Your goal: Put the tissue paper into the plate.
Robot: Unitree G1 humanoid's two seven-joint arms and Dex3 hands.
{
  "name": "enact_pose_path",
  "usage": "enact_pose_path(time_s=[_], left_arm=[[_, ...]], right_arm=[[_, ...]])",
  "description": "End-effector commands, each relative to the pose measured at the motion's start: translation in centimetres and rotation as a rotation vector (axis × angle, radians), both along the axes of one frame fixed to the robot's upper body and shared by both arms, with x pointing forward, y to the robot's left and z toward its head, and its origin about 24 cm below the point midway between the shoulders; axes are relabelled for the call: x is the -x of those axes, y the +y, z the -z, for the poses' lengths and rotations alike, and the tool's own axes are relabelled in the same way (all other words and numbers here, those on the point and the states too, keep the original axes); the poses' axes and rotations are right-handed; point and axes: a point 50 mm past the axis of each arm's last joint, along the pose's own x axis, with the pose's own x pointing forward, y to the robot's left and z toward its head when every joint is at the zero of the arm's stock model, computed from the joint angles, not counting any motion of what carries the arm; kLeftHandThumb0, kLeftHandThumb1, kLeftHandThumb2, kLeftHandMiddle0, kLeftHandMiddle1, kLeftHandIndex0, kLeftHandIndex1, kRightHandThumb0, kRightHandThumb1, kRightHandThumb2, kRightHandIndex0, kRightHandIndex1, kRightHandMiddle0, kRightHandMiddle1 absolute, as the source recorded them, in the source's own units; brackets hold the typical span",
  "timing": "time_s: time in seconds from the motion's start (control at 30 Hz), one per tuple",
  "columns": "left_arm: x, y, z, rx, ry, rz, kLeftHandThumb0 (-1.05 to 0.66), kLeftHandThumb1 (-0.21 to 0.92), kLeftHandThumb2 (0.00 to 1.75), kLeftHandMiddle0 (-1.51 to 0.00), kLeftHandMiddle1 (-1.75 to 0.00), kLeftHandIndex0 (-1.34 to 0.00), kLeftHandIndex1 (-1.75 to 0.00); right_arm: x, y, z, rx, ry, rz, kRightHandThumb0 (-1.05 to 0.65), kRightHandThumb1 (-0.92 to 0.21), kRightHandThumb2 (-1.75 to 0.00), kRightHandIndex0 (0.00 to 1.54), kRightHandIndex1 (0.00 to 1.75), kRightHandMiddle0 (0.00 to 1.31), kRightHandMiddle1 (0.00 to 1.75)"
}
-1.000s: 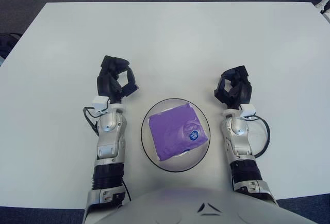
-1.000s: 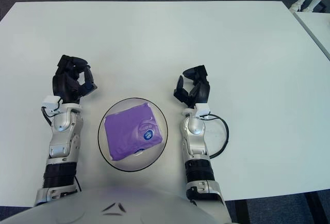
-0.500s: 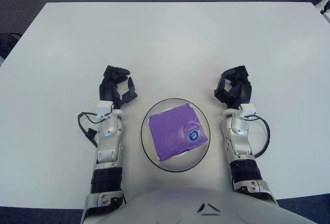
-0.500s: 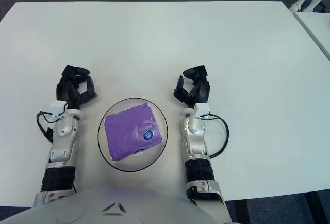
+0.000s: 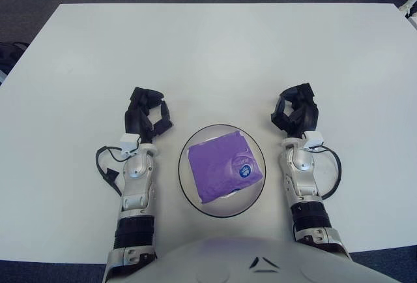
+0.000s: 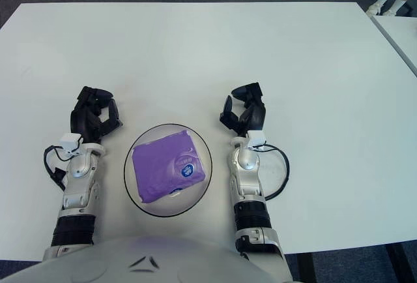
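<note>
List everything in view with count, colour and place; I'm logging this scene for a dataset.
tissue pack: one, purple with a small blue round label, lying inside the plate
plate: one, clear with a dark rim, on the table near the front edge, between the two hands
table: one, white, filling most of the view
floor: dark blue-grey, around the table edges
left hand: one, black, left of the plate, holding nothing
right hand: one, black, right of the plate, holding nothing
</note>
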Motion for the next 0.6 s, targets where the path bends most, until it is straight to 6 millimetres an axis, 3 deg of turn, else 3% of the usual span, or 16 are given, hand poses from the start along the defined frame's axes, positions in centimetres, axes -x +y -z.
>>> enact_pose_path(time_s=[0.0, 0.57], left_arm=[[1.0, 0.2, 2.0, 0.030, 0.093, -0.001, -0.43, 0.47, 1.13, -0.76, -1.75, -0.49, -1.75], [1.7, -0.4, 4.3, -0.057, 0.170, -0.009, -0.43, 0.48, 1.12, -0.78, -1.75, -0.48, -1.75]], right_arm=[[3.2, 0.3, 5.6, -0.100, 0.254, 0.048, -0.41, -0.54, -1.04, 0.67, 1.67, 0.44, 1.75], [3.2, 0.4, 5.5, -0.104, 0.238, 0.037, -0.41, -0.54, -1.04, 0.68, 1.66, 0.44, 1.75]])
